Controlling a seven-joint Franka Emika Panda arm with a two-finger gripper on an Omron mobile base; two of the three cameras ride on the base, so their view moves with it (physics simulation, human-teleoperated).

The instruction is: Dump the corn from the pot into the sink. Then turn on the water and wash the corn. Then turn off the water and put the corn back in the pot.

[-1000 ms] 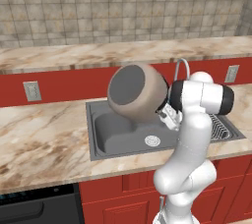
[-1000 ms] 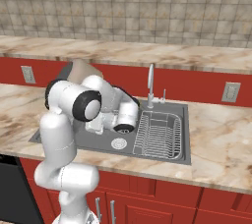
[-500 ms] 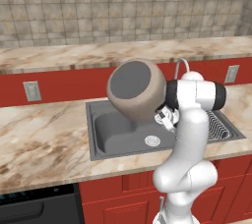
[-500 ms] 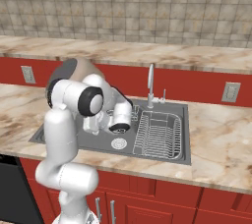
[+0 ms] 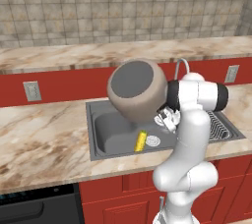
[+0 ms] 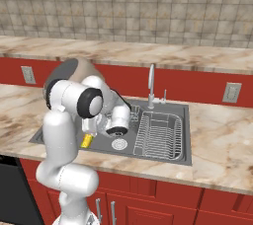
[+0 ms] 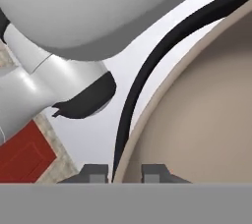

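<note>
Gripping the tipped taupe pot (image 5: 137,90) by its rim, gripper (image 7: 125,173) clamped; yellow corn (image 5: 140,141) lies in sink (image 5: 115,137)

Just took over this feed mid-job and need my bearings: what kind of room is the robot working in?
A rendered home kitchen, by the look of it: a dark sink with a faucet set into a marble-look counter, red cabinets below and a tiled backsplash. The gripper holds a tipped pot over the sink.

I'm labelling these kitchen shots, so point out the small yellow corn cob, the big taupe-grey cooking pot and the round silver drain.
small yellow corn cob (image 5: 140,141): left base view, mid-cob.
big taupe-grey cooking pot (image 5: 135,86): left base view, its dark underside.
round silver drain (image 6: 119,144): right base view, centre.
</note>
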